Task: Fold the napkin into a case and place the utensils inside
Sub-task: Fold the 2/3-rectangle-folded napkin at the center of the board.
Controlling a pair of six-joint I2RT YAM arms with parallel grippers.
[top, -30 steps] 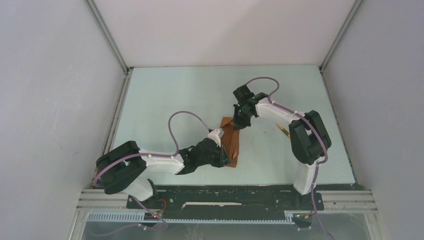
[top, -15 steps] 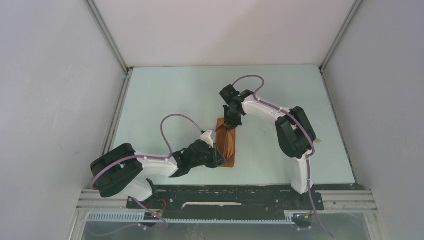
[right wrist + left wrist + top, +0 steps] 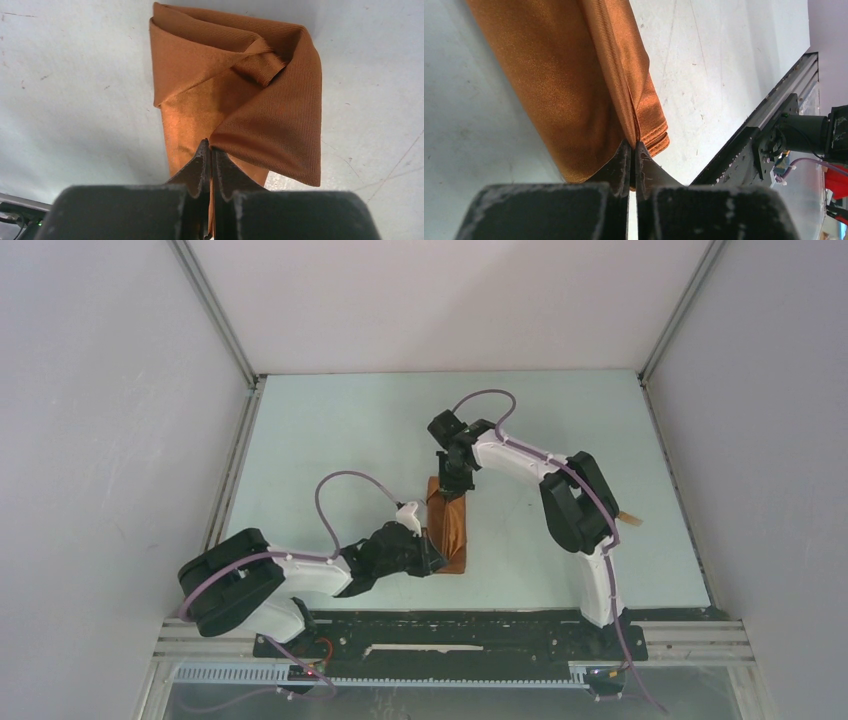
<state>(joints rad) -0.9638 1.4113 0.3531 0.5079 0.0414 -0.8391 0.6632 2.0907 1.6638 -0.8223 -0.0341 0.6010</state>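
The rust-orange napkin (image 3: 449, 527) lies mid-table as a narrow folded strip running near to far. My left gripper (image 3: 433, 556) is at its near end and is shut on a pinched fold of the cloth (image 3: 574, 90), fingertips (image 3: 623, 152) pressed together. My right gripper (image 3: 454, 486) is at the far end, shut on the edge of a folded-over flap (image 3: 270, 115). In the right wrist view the far part of the cloth is bunched and creased. A thin golden utensil (image 3: 628, 519) pokes out beside the right arm's elbow; the rest of the utensils are hidden.
The black base rail (image 3: 450, 638) runs along the near table edge, close to the napkin's near end (image 3: 769, 135). Grey walls close in the table on the left, right and back. The right arm (image 3: 570, 500) arches over the right half.
Both grippers have moved left with the napkin still pinched. The cloth has slid left, still a straight, narrow strip. The right arm's elbow swung left, uncovering the golden piece.
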